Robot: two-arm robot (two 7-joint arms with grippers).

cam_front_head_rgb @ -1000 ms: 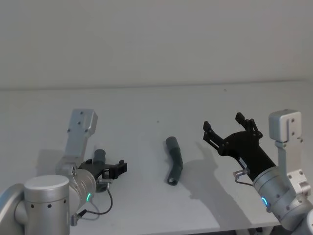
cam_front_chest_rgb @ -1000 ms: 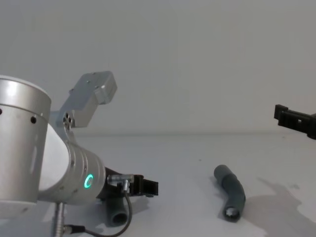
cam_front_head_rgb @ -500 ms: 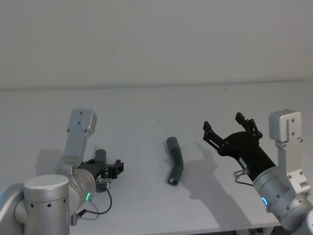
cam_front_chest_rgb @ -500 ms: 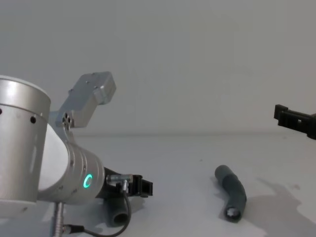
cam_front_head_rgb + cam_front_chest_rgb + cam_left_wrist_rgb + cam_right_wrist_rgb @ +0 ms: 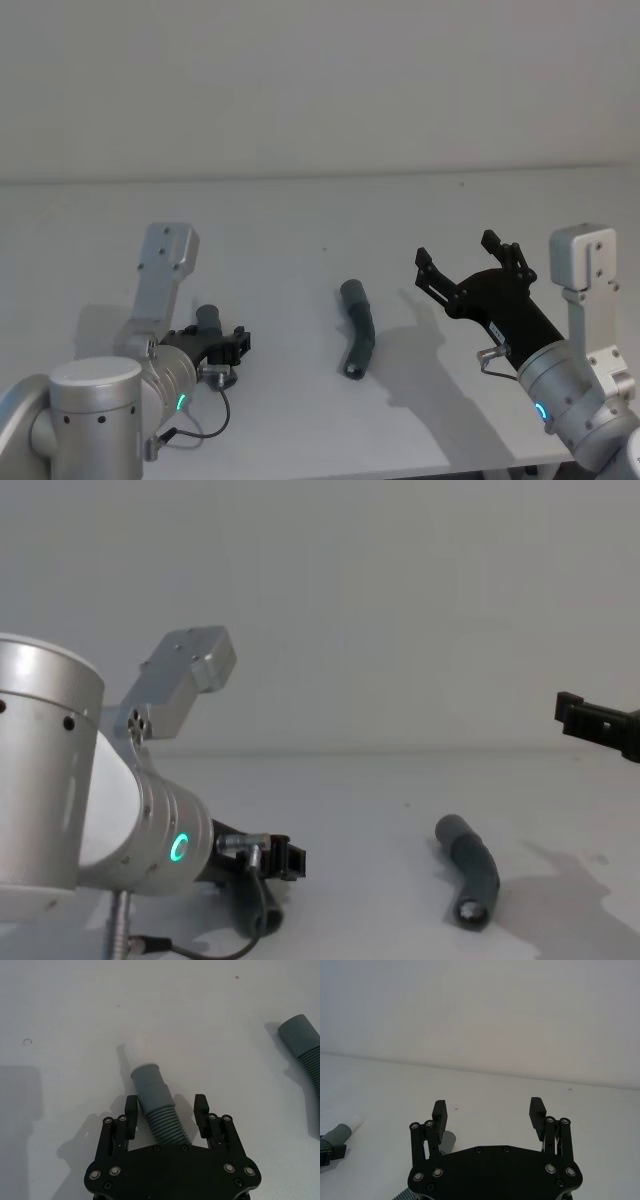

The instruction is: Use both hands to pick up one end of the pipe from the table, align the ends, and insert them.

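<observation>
Two hose pieces lie on the table (image 5: 300, 220), and I have my left gripper (image 5: 166, 1105) astride one of them with nothing clamped.

From the left wrist camera I see its fingers (image 5: 201, 1106) partly open on either side of the ribbed body of the hose piece with the white tip (image 5: 150, 1091). One finger is just beside the ribs and a clear gap shows at the other, while the smooth cuff (image 5: 145, 1076) points out past the fingertips. This piece sits low on the left of the head view (image 5: 208, 318). The second hose piece (image 5: 356, 335) lies bent near the table's middle, well apart from both grippers. My right gripper (image 5: 457, 252) hangs above the table on the right, spread wide and empty.
</observation>
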